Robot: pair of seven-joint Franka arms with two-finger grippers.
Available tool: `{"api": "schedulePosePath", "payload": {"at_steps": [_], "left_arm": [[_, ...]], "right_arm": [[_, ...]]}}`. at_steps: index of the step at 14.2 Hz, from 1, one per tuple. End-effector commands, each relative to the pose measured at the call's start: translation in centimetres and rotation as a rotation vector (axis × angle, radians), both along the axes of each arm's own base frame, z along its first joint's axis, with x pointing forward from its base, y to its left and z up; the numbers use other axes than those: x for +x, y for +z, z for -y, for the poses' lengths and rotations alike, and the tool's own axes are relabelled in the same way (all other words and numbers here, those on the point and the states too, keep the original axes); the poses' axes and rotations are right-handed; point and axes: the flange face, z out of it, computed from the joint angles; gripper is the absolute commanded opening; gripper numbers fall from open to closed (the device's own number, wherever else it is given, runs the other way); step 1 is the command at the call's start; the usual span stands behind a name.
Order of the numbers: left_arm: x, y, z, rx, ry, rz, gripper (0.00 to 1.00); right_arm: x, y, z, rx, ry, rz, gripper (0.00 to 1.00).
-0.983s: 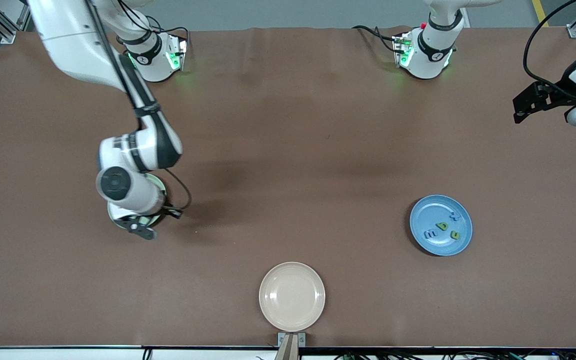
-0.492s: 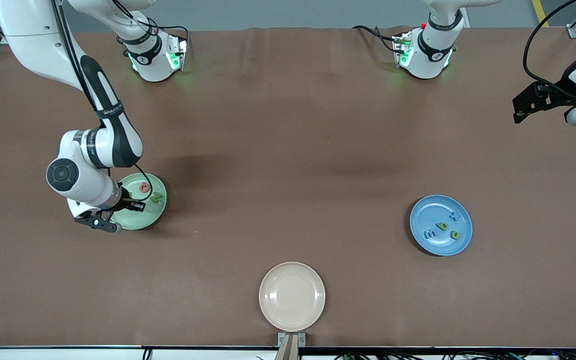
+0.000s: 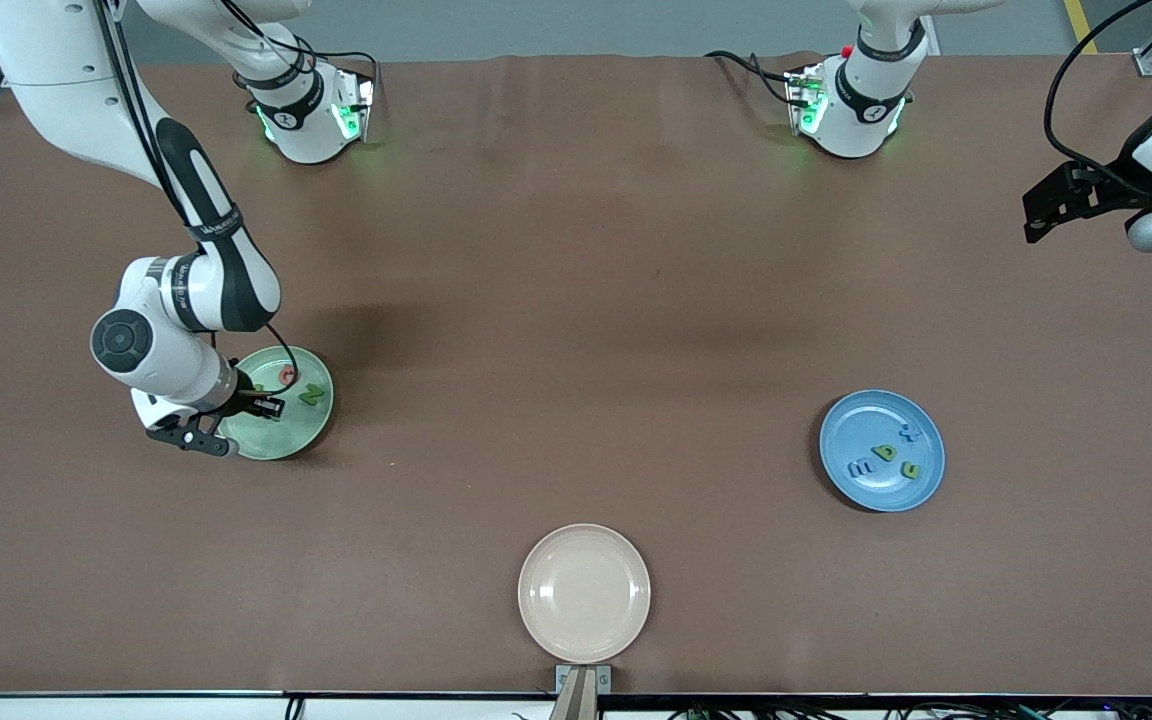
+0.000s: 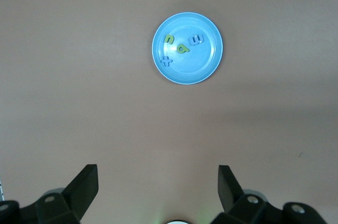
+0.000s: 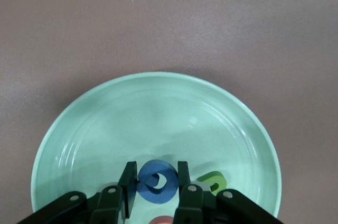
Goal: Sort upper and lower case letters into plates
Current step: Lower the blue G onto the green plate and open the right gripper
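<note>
The right hand (image 5: 155, 187) is down over the mint green plate (image 3: 298, 432), fingers (image 5: 129, 179) pinched tight on a blue letter (image 5: 157, 182), a looped foam shape held just above the plate's floor. Right beside that blue piece, in the plate, lies a green letter (image 5: 213, 182), and a sliver of a pinkish-red letter (image 3: 287, 375) peeks out next to it; from the front camera a green zigzag letter (image 3: 311, 396) shows in the plate too. The right arm reaches down from its base and its wrist covers part of the plate's rim. This mint plate sits toward the right arm's end of the desk (image 3: 576, 300).

Now out to the left hand (image 4: 157, 186): it hangs high over the left arm's end of the desk, jaws spread wide with nothing between them, and the arm waits there. Looking down from its wrist, you see the blue plate (image 4: 208, 63) well apart from the hand. In it lie four small letters (image 4: 182, 48), two yellow-green and two blue, clustered close together but not stacked.

The blue plate (image 3: 861, 485) is nearer the front camera than the left arm's base. Nearer still, close to the desk's front edge and between the two coloured plates, sits a cream-beige plate (image 3: 584, 593).
</note>
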Motion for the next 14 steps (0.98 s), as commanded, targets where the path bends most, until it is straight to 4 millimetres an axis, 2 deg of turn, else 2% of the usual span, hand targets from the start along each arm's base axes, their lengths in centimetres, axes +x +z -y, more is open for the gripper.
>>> {"api": "schedulePosePath", "payload": {"at_steps": [1, 2, 3, 4, 8, 11, 14], "left_arm": [[-0.8, 0.0, 0.6, -0.048, -0.008, -0.014, 1.00], [-0.8, 0.0, 0.7, -0.062, -0.008, -0.017, 1.00], [-1.0, 0.0, 0.7, -0.066, -0.002, -0.029, 1.00], [-1.0, 0.0, 0.9, -0.065, 0.001, -0.031, 1.00], [-1.1, 0.1, 1.6, -0.063, 0.041, -0.024, 1.00], [-1.0, -0.1, 1.9, -0.060, 0.034, -0.021, 1.00], [-0.8, 0.0, 1.7, -0.053, 0.022, -0.013, 1.00]], "right_arm": [[-0.4, -0.5, -0.1, 0.001, 0.019, 0.000, 0.08], [-0.4, -0.4, -0.1, 0.001, 0.020, 0.000, 0.20], [-0.3, -0.4, 0.0, 0.000, 0.020, 0.001, 0.53], [-0.2, -0.3, 0.0, 0.000, 0.028, 0.003, 1.00], [0.2, 0.4, -0.1, 0.000, 0.051, 0.010, 1.00], [1.1, 2.2, 0.3, -0.001, 0.140, 0.024, 1.00], [2.6, 6.8, 2.7, 0.002, 0.235, -0.022, 1.00]]}}
